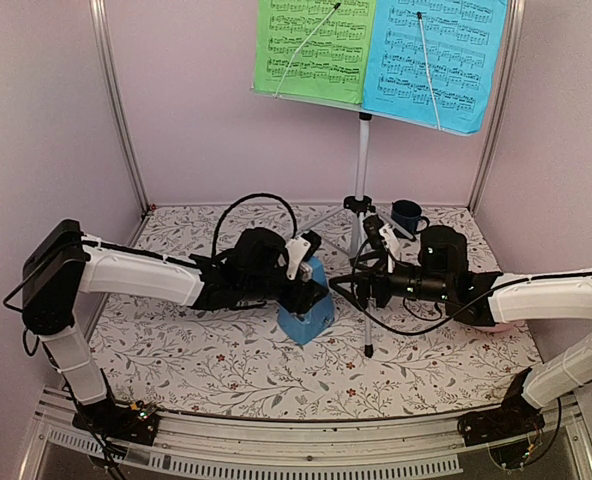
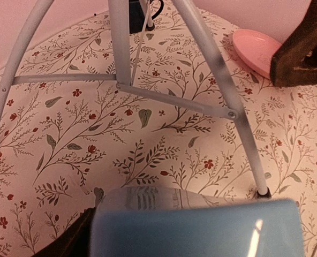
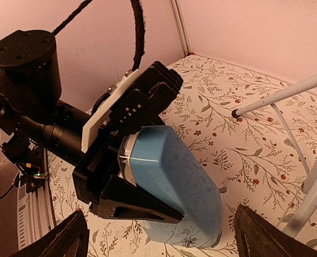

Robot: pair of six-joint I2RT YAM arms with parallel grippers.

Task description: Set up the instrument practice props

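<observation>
Observe the left claw [image 1: 304,272] clenched on the narrow top of the blue plastic pyramid metronome [image 1: 306,318], near the middle of the floral-patterned table [image 1: 196,370], just left of the near leg of the silver tripod music stand [image 1: 362,160]. Observe the right claw [image 1: 368,272] released, grasping nothing, close beside that leg. Check that the metronome base sits flat before letting go. Open slowly, then lift straight up to avoid tipping. Steer clear of the tripod legs.

Floral table [image 1: 226,372]: 3-legged music stand [image 1: 362,165], blue metronome [image 1: 307,322], dark mug [image 1: 407,215], pink plate [image 2: 257,50] on it.
</observation>
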